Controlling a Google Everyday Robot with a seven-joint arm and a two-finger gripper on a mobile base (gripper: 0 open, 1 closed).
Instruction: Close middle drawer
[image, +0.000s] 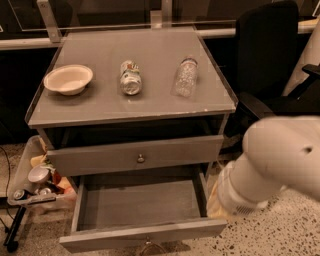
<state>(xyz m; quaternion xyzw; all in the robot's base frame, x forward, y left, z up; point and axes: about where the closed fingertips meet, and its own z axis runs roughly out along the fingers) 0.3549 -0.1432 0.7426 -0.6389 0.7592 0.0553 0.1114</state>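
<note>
The middle drawer is pulled far out of the grey cabinet, and its empty inside shows. Its narrow front lies near the bottom edge of the view, with a small knob at centre. Above it the taller top drawer is shut, with a round metal knob. My white arm comes in from the right and slants down to the left. My gripper is at its lower end, next to the open drawer's right side near the front corner, mostly hidden by the arm.
On the cabinet top are a beige bowl, a can lying on its side and a clear plastic bottle lying down. A black office chair stands at the right. A bin of clutter sits at the left.
</note>
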